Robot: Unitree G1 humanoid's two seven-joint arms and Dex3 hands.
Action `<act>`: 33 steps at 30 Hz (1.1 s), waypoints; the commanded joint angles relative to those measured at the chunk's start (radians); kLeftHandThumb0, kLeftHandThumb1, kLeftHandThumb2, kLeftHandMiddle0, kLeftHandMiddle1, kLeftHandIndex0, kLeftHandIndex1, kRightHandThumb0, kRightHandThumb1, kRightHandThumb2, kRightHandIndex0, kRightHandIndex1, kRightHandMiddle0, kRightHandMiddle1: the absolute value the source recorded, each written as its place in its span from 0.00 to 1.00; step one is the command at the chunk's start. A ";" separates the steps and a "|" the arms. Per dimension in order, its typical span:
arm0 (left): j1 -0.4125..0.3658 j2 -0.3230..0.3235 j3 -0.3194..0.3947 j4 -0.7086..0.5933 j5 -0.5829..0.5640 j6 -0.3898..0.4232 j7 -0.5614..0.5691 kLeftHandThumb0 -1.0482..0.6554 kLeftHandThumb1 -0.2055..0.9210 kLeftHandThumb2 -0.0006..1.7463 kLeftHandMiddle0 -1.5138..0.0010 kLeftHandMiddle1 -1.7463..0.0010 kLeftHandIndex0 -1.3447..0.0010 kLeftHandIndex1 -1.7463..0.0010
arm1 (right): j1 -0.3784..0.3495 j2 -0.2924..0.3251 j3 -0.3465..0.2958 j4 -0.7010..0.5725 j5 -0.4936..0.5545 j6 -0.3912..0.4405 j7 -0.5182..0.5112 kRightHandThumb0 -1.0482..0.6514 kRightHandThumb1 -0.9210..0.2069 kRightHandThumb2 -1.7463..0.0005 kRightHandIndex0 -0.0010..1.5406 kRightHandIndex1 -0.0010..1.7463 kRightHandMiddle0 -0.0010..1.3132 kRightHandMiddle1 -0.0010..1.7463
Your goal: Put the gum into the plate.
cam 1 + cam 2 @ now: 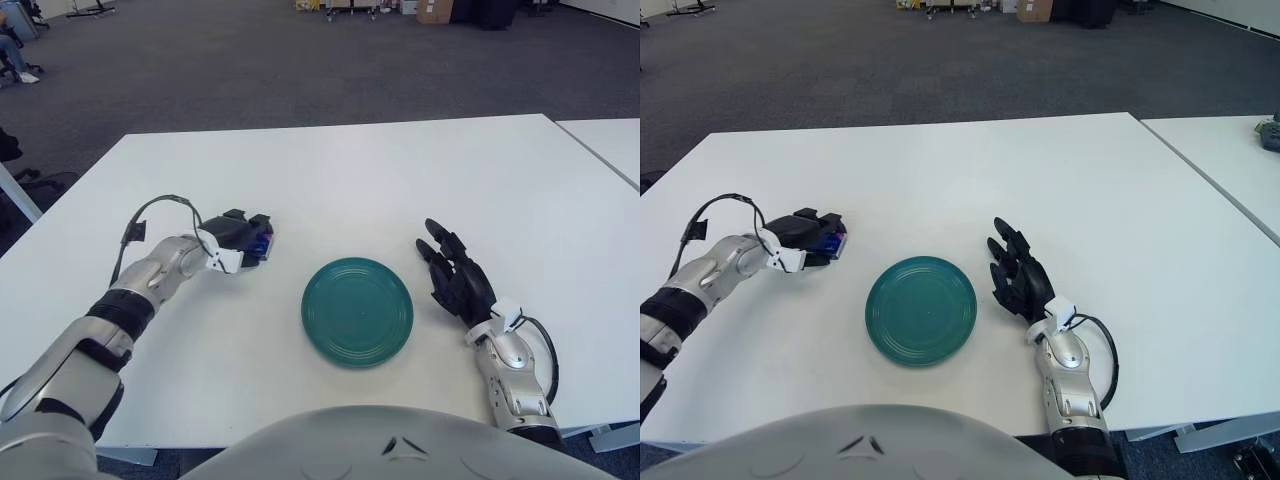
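We find the gum [262, 244] as a small blue and purple pack between the black fingers of the left hand [237, 240], which are half open and still closing around it so that only its outer end shows past the fingertips. We cannot tell whether the pack is touching the table or is held just above it. The hand and pack sit to the left of the plate [357, 311], near it but clearly apart from its rim, and a little farther back on the table. The plate is a round teal dish lying flat on the white table [350, 170], close to the near edge and roughly in front of us, and nothing lies in it. A black cable [150, 210] loops up from the left wrist and arches over the silver forearm behind the hand. On the other side of the plate we see the right hand [456, 277], just beside the rim and not touching it, with its dark fingers stretched out and slightly spread, holding nothing, pointing away from us across the tabletop. A second white table [610, 145] stands off to the right, separated from ours by a narrow gap, and grey carpet [250, 70] stretches behind both.
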 commanded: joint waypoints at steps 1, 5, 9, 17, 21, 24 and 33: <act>0.108 -0.059 -0.087 0.067 0.053 0.002 -0.032 0.68 0.56 0.62 0.59 0.13 0.76 0.00 | 0.043 -0.013 0.000 0.042 -0.021 0.054 -0.005 0.19 0.00 0.62 0.16 0.00 0.00 0.17; 0.105 -0.100 -0.076 0.141 0.058 0.002 0.054 0.63 0.47 0.71 0.56 0.12 0.68 0.00 | 0.041 -0.017 -0.001 0.044 -0.024 0.046 -0.006 0.20 0.00 0.61 0.17 0.01 0.00 0.19; 0.099 -0.133 -0.065 0.207 0.047 -0.023 0.134 0.62 0.41 0.76 0.53 0.12 0.64 0.00 | 0.039 -0.022 -0.003 0.045 -0.022 0.047 -0.006 0.20 0.00 0.60 0.16 0.00 0.00 0.20; 0.093 -0.136 -0.064 0.241 0.044 -0.059 0.177 0.62 0.36 0.80 0.52 0.10 0.62 0.00 | 0.033 -0.020 -0.007 0.046 -0.018 0.055 -0.014 0.20 0.00 0.60 0.17 0.00 0.00 0.21; 0.098 -0.136 -0.056 0.235 0.036 -0.055 0.180 0.62 0.36 0.80 0.51 0.09 0.63 0.00 | 0.029 -0.019 -0.007 0.047 -0.018 0.058 -0.017 0.20 0.00 0.60 0.16 0.00 0.00 0.21; 0.100 -0.137 -0.052 0.232 0.031 -0.048 0.178 0.62 0.36 0.80 0.51 0.09 0.63 0.00 | 0.028 -0.017 -0.007 0.046 -0.017 0.059 -0.019 0.20 0.00 0.60 0.16 0.00 0.00 0.21; 0.085 -0.110 -0.005 0.180 -0.021 -0.008 0.149 0.62 0.36 0.82 0.53 0.04 0.64 0.00 | 0.026 -0.016 -0.002 0.043 -0.021 0.065 -0.024 0.20 0.00 0.60 0.16 0.00 0.00 0.20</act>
